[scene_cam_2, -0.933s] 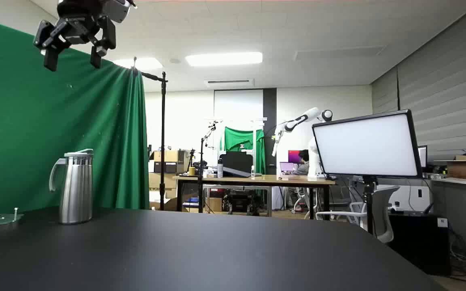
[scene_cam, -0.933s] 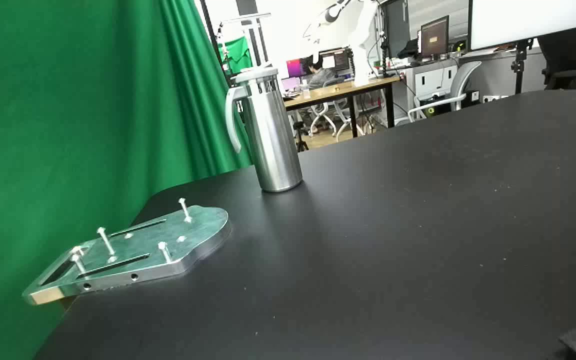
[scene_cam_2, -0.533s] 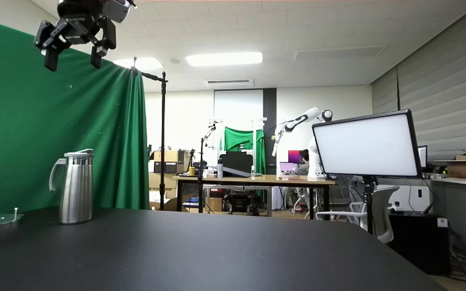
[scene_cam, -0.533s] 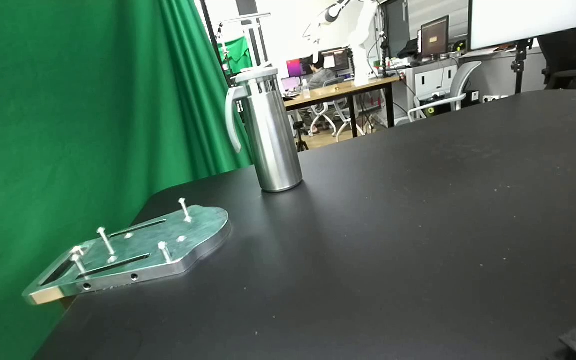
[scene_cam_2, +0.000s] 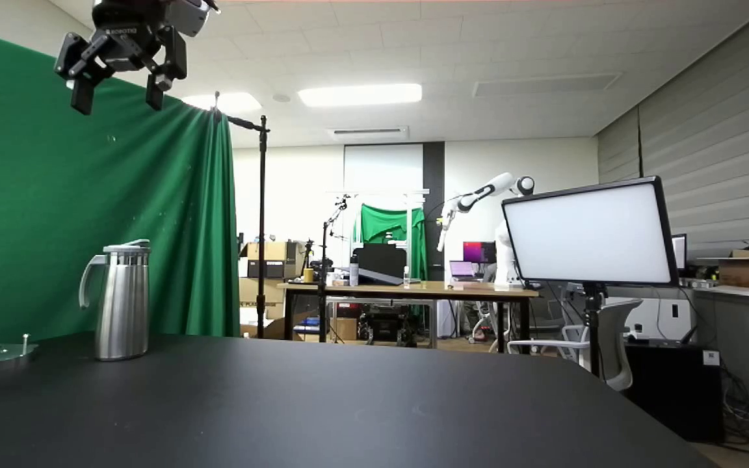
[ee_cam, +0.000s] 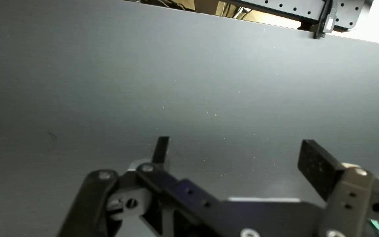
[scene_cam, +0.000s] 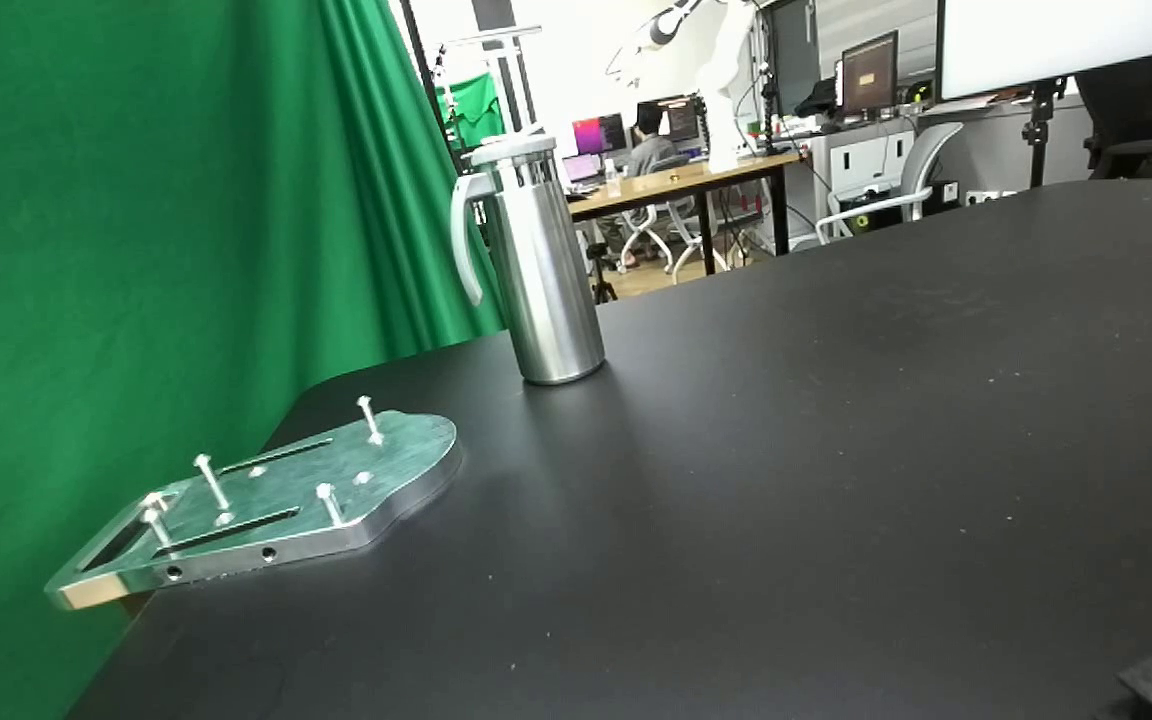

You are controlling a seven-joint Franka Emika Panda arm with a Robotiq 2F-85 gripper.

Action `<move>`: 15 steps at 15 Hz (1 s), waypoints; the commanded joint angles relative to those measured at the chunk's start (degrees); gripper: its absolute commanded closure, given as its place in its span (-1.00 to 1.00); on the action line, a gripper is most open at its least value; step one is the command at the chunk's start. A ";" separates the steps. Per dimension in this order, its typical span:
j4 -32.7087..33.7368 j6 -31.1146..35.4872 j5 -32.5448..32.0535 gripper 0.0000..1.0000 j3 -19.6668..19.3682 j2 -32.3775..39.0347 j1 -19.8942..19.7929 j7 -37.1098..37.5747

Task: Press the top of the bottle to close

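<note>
Closing those wide-spread, empty black fingers [scene_cam_2: 82, 96] helps imo. Press the tall silver-metal bottle's [scene_cam_2: 122, 309] round pale-grey lid [scene_cam_2: 126, 248] from 12 o'clock.

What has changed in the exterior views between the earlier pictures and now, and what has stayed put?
The background person has straightened up and shifted rightward in an exterior view. Nothing was taken hold of or let go: the fingers hover apart at nearly the same place. The steel bottle and bolt-studded plate stayed as they were.
</note>
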 commanded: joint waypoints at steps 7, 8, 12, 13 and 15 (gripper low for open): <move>4.74 12.22 1.55 -1.00 -0.44 9.45 -0.45 2.27; 6.24 13.79 1.41 -1.00 -0.04 11.74 -0.34 2.54; 13.66 17.51 0.30 -0.39 1.97 21.02 0.60 3.07; 16.05 17.67 0.15 -0.24 2.46 23.55 0.88 3.22; 21.35 16.96 -0.33 0.05 3.27 28.61 1.51 3.80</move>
